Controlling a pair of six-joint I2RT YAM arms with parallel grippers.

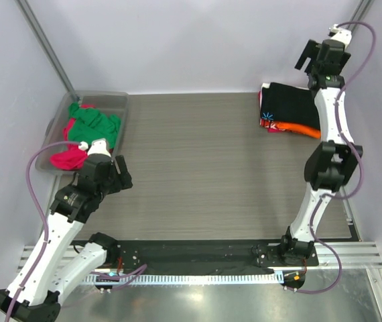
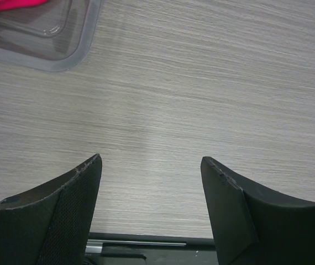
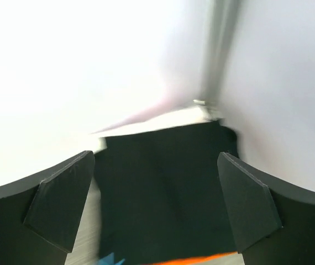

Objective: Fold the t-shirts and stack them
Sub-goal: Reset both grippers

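Note:
A folded black t-shirt (image 1: 288, 104) with a light-blue starburst tops a stack at the back right, over an orange one (image 1: 305, 129) and a red printed one (image 1: 276, 127). My right gripper (image 1: 306, 59) hangs open above the stack, holding nothing. In its wrist view the black t-shirt (image 3: 163, 193) lies below the open right gripper (image 3: 156, 155), with an orange edge (image 3: 201, 259) under it. A green t-shirt (image 1: 92, 127) and a magenta one (image 1: 67, 159) lie crumpled in the bin. My left gripper (image 1: 124, 173) stands open and empty beside the bin, over bare table (image 2: 151, 160).
The clear plastic bin (image 1: 110, 100) sits at the back left; its rounded corner (image 2: 63, 55) shows in the left wrist view with magenta cloth (image 2: 14, 4) inside. White walls enclose the table, close behind the stack. A black rail (image 1: 198, 251) runs along the near edge.

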